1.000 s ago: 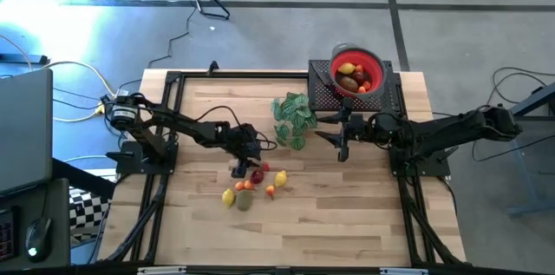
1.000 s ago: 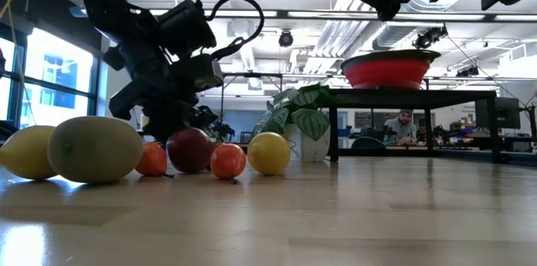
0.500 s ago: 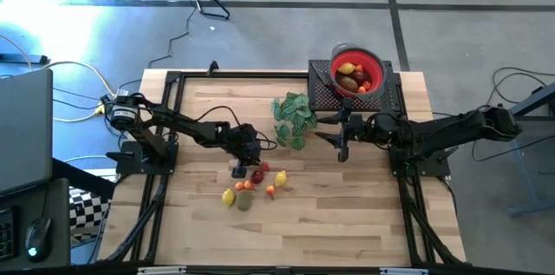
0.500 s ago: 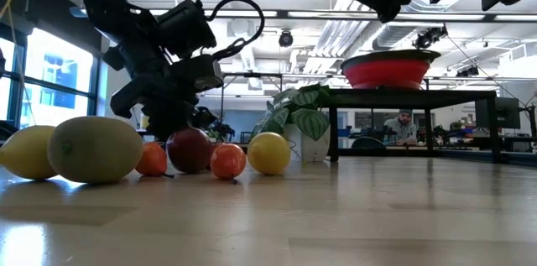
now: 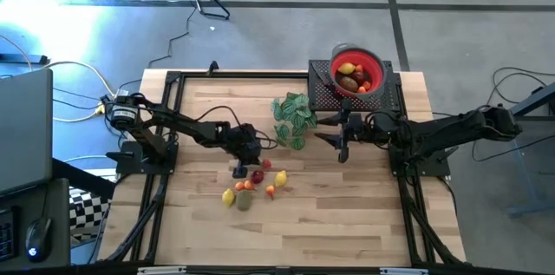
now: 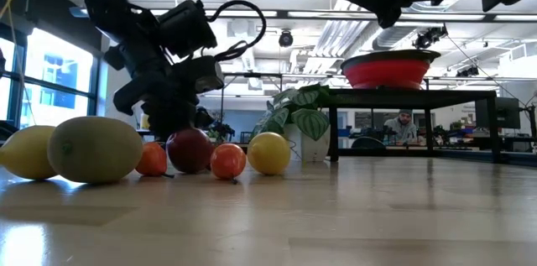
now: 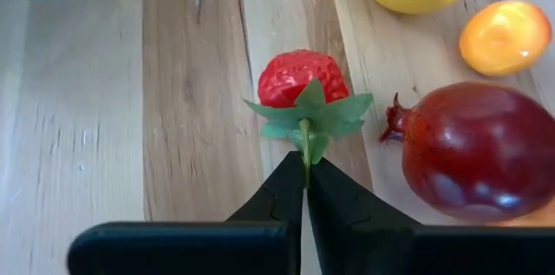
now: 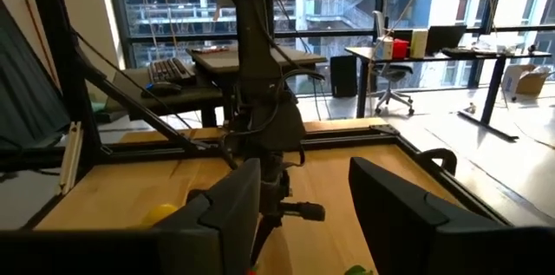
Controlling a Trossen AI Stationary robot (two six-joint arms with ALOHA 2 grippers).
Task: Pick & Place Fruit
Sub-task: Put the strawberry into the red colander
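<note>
Your wooden counter point(image 5: 347, 214) carries a leafy green sprig point(image 5: 293, 117) near centre; at two o'clock, a red bowl point(image 5: 375, 68) on a black stand point(image 5: 321, 93).

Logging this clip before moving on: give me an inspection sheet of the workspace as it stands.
Surface: wooden table, dry, unmarked.
Job's things: loose fruit clustered left of centre; strawberry, pomegranate; more fruit in the red bowl on a black stand.
Clutter: leafy sprig mid-table.
Grippers: left gripper shut on the strawberry's stem; right gripper open, empty, beside the sprig.
Cables: cables off the table's left edge.
Surroundings: person seated far behind; office desks.
</note>
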